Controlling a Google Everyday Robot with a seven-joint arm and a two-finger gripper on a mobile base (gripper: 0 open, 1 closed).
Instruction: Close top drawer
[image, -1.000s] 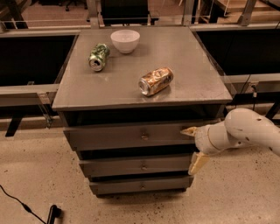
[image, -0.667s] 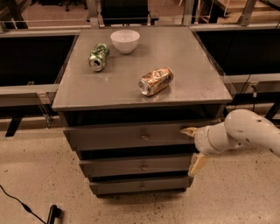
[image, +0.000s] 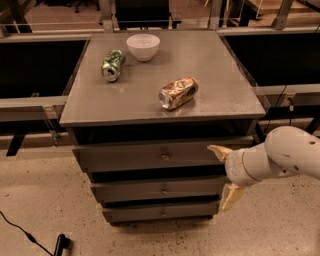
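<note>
The top drawer (image: 150, 156) is a wide dull-grey drawer with a small round metallic knob (image: 165, 156) at its centre. It stands pulled out a little from under the cabinet top. My gripper (image: 224, 174) is on the white arm at the lower right, in front of the drawer's right end. One cream fingertip (image: 217, 150) is at the right part of the drawer front and the other (image: 230, 196) hangs lower, so the gripper is open and holds nothing.
A white bowl (image: 143, 46), a green can (image: 113, 64) on its side and an orange-brown can (image: 178, 92) on its side lie on the grey cabinet top (image: 220, 75). Two narrower drawers (image: 162, 190) sit below. A black cable (image: 30, 237) lies on the floor at lower left.
</note>
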